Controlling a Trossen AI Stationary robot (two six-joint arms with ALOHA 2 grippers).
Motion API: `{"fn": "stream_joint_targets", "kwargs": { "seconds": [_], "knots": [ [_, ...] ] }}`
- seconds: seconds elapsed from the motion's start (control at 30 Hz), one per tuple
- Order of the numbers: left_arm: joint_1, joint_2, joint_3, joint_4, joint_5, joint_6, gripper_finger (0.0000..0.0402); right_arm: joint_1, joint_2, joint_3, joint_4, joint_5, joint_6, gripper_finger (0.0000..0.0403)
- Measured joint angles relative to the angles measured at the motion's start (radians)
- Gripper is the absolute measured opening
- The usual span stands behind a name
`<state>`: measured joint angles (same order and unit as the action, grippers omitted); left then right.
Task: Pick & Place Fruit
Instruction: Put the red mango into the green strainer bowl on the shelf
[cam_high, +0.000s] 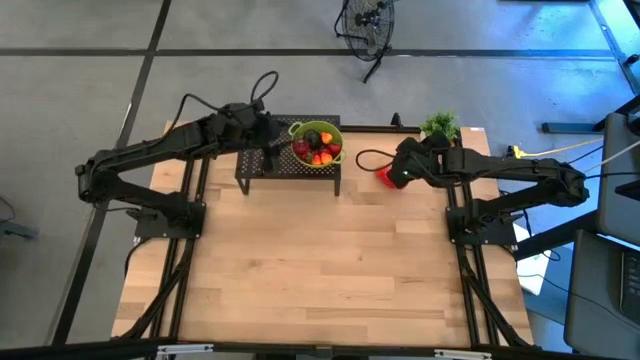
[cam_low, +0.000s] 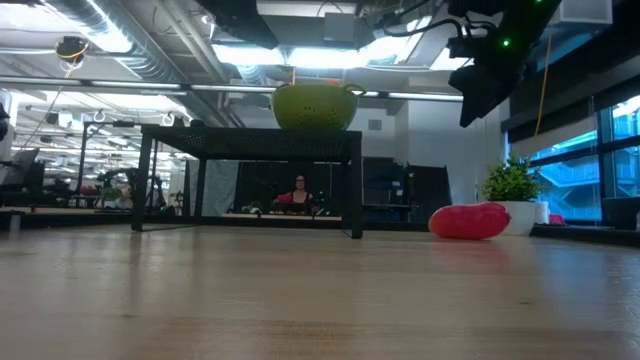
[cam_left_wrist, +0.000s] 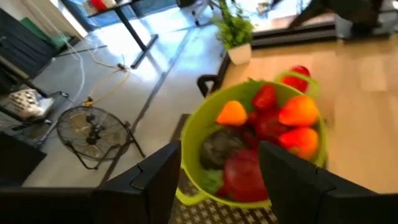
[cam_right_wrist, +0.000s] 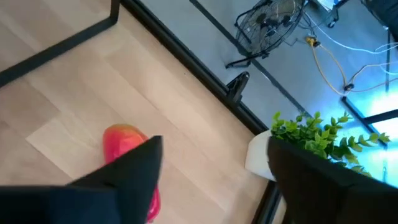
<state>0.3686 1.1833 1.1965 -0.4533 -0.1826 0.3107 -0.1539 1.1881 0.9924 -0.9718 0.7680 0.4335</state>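
The red fruit lies on the table near its far right corner, just beside the potted plant — long axis running roughly side to side in the low view. The right claw hangs right above it with fingers spread wide, holding nothing, so that arm's clearly nearer. The left claw sits at the green bowl on the black rack, fingers apart in the air above and left of it. One bowl, maybe seven or eight pieces inside, hard to count.

table: pale matt wood planks | rack: black perforated metal | bowl: glossy lime-green plastic | oblong red fruit: glossy, smooth
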Motion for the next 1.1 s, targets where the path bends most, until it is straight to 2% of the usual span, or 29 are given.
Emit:
{"fn": "stream_joint_targets", "kwargs": {
  "seconds": [0.17, 0.3, 0.67, 0.93, 1.1],
  "knots": [
    [-0.043, -0.012, -0.026, -0.055, 0.000, -0.054, 0.0210, -0.022, 0.000, 0.000, 0.000, -0.044, -0.063, 0.0353],
    [-0.089, -0.011, -0.065, -0.063, -0.005, -0.092, 0.0210, -0.038, 0.000, 0.000, 0.003, -0.128, -0.105, 0.0394],
    [-0.244, -0.045, -0.077, -0.080, -0.153, -0.212, 0.0210, -0.042, 0.000, 0.000, 0.008, -0.190, -0.157, 0.0362],
    [-0.358, -0.062, -0.077, -0.199, -0.246, -0.396, 0.0210, -0.086, 0.000, 0.000, 0.007, -0.350, -0.192, 0.0356],
    [-0.453, -0.034, -0.077, -0.223, -0.330, -0.481, 0.0210, -0.127, 0.000, 0.000, 0.007, -0.392, -0.193, 0.0362]
  ]
}}
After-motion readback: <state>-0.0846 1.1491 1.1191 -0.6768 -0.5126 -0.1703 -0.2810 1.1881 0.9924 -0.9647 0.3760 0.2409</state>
